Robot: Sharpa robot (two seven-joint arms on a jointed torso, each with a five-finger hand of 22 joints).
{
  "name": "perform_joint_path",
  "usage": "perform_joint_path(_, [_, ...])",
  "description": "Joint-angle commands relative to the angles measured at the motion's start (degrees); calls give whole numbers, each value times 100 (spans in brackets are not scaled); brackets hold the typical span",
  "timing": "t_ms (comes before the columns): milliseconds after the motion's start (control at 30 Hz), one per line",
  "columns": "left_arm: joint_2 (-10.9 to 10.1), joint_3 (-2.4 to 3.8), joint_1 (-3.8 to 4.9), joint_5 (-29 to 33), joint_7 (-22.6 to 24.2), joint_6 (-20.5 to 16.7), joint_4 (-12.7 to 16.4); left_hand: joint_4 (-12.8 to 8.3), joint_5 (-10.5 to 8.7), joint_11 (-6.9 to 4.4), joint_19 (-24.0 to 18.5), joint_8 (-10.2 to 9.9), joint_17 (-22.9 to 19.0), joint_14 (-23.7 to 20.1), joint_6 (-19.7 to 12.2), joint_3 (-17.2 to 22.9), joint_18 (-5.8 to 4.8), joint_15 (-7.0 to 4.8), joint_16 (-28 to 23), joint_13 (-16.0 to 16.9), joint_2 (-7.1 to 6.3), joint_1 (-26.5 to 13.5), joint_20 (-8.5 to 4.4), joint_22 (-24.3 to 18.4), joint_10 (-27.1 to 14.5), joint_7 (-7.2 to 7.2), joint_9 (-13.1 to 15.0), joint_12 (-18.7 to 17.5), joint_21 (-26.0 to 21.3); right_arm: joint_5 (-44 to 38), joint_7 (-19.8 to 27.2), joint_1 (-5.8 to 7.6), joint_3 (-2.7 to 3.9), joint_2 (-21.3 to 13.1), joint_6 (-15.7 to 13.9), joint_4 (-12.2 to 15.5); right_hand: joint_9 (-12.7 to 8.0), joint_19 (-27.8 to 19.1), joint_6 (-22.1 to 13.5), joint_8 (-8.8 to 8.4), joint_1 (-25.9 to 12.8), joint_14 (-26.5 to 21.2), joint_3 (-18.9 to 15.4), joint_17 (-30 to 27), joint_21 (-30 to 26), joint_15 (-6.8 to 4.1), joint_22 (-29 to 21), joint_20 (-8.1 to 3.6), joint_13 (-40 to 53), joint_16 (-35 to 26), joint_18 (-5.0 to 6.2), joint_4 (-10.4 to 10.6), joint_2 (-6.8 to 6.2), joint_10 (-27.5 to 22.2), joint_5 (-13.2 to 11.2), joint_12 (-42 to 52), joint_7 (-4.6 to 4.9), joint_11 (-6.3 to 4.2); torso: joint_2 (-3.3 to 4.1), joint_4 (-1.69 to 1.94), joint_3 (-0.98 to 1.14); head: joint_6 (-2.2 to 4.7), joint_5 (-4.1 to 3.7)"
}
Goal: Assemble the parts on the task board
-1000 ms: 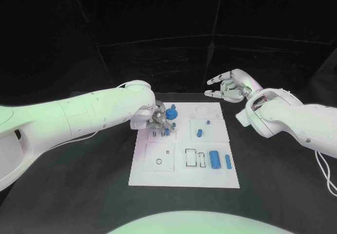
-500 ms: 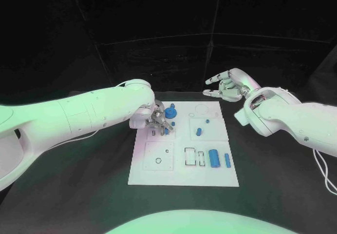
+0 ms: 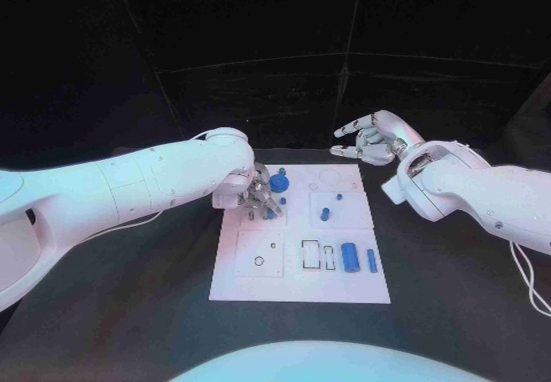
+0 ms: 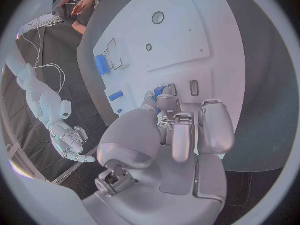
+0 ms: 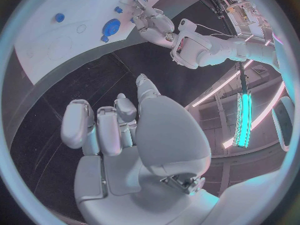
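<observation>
two white arms reach over the black table (image 3: pixel 138 318), and the white task board (image 3: pixel 301 288) lies in its middle. the left hand (image 3: pixel 259 193) sits low over the board's far-left corner, its fingers (image 4: pixel 176 135) curled in and pressed close together around a small blue part (image 4: pixel 157 91) — from the left wrist view the fingertips seem to pinch it, though most of the piece is hidden, so the hold is hard to confirm. just beside that hand, toward the far edge, stands a round blue part (image 3: pixel 279 183). a short blue peg (image 3: pixel 325 213) lies in the far-right section of the board, with a tiny blue piece (image 3: pixel 340 197) near it. along the right edge, nearer the robot, a thick blue cylinder (image 3: pixel 349 258) and a thin blue rod (image 3: pixel 371 261) lie side by side, just apart.

the right hand (image 3: pixel 369 142) hangs above the table beyond the board's far-right corner, well clear of it — fingers (image 5: pixel 80 122) loosely spread and half curled, holding nothing.
</observation>
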Motion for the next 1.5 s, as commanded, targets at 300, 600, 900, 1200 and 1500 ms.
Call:
perform_joint_path(300, [-67, -1, 4, 96, 392, -166, 25, -870, 22, 114, -104, -205, 1417, 582, -153, 2017, -33, 29, -24, -163, -214, 36, 30, -132, -174, 54, -66, -157, -102, -102, -105, 12, 4, 22, 208, -14, 3, -27, 31, 32, 22, 230, -51, 1, -40, -53, -7, -5, -1, -37, 96, -4, 77, -8, 53, -17, 2, -31, -3, 8, 7, -19, 1])
perform_joint_path(600, [-259, 0, 5, 463, 453, -462, 207, -919, 22, 50, -125, 57, 1410, 581, -128, 4427, -19, 52, -28, -204, -1035, -1146, 44, -181, -96, 72, 177, -54, -156, -122, -126, 11, 4, 55, 253, -63, 3, -27, 31, 32, 25, 230, -53, -1, -41, -54, -9, -5, -1, -39, 96, -4, 80, -7, 59, -16, 1, -32, -1, 2, 6, -28, 10])
perform_joint_path(900, [-612, -1, -29, 650, 486, -874, 581, -858, 17, 46, -119, 188, 1431, 586, -153, 4871, -21, 35, -18, -146, -1188, -1325, 37, -178, -44, 54, 286, 32, -163, -125, -125, 11, 4, 55, 260, -94, 2, -30, 31, 33, 27, 229, -57, -7, -44, -54, -15, -6, -6, -44, 97, -3, 85, -10, 70, -21, 1, -32, -6, 11, 2, -43, 36])
perform_joint_path(1200, [-978, -5, -164, 155, 749, -1653, 978, -847, 11, 32, -83, 262, 1509, 605, -160, 5016, -40, 25, 17, -21, -1287, -1373, 28, -70, 38, 39, 342, 161, -97, -132, -122, 10, 3, 23, 257, -96, 2, -30, 31, 33, 27, 229, -57, -7, -44, -54, -15, -6, -6, -44, 97, -3, 85, -10, 70, -21, 1, -32, -15, 37, 4, -60, 40])
perform_joint_path(1500, [-1108, -8, -321, -216, 771, -2295, 1223, -799, 9, 24, -66, 296, 1509, 605, -143, 5051, -47, 18, 17, 17, -1322, -1408, 21, -27, 74, 28, 363, 212, -69, -132, -124, 10, 3, 16, 254, -90, 2, -29, 31, 33, 26, 230, -63, -5, -45, -55, -15, -7, -3, -44, 97, 0, 88, -7, 76, -17, 1, -32, -4, 19, 3, -54, 86])
